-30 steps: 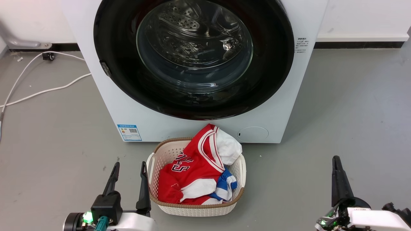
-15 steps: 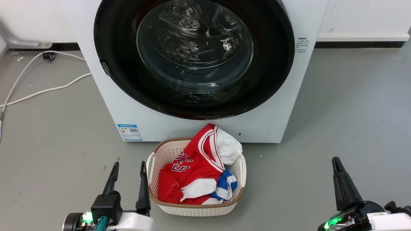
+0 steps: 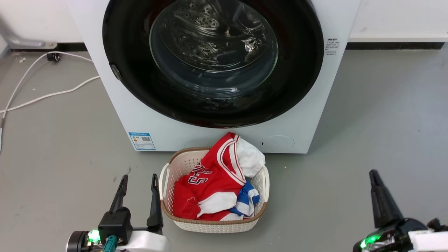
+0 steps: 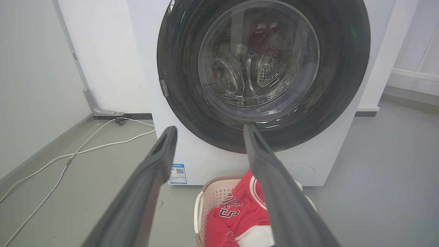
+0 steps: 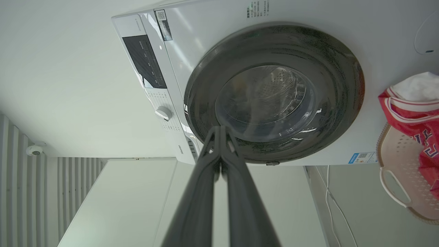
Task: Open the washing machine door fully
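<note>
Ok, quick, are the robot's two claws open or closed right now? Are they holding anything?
Left gripper: open, holding nothing.
Right gripper: closed, holding nothing.

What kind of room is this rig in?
Probably a laundry corner, perhaps a test room: a front-loading washing machine on bare grey floor, a laundry basket holding a red jersey before it, and a white cable trailing loose on the floor.

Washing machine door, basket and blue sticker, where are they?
washing machine door point(image 3: 213, 52): head view, glass bowl at its centre.
basket point(image 3: 210, 226): head view, front wall.
blue sticker point(image 3: 142, 140): head view, its middle.
</note>
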`<state>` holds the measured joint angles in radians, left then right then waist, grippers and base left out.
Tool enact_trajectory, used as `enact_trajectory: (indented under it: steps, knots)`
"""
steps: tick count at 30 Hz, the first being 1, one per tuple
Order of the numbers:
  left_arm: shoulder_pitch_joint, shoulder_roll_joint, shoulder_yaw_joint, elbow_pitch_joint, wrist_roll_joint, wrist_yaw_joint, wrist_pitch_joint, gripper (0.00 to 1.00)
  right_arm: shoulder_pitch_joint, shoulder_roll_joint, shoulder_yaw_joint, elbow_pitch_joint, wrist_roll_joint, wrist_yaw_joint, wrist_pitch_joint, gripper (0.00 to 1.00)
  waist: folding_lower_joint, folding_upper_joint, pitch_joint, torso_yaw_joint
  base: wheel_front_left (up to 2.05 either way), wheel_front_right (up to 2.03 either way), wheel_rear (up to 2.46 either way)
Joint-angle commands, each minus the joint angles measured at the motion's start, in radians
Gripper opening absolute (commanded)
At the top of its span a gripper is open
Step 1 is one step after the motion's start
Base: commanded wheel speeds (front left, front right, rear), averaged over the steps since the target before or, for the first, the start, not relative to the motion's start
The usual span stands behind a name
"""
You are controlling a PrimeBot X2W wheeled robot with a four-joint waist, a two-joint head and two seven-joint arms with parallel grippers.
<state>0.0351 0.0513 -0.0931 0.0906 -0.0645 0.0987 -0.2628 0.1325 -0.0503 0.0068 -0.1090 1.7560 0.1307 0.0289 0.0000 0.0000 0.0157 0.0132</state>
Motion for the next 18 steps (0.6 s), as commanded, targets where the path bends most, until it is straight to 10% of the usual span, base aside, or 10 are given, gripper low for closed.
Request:
enact_trajectory:
  steps: [1,18]
  knots:
    - [-0.008,-0.002,0.002,-0.007,0.007,0.004,-0.003,1.0,-0.026,0.0,-0.012,0.005,-0.005,0.0,-0.004,0.0,0.0,0.0,0.01,-0.001,0.0,0.0,0.0]
    - [-0.191,-0.002,0.014,-0.09,0.035,-0.003,-0.003,1.0,-0.637,-0.132,-0.271,0.29,0.026,0.0,0.137,0.0,0.0,0.0,0.319,0.021,0.0,0.0,0.0]
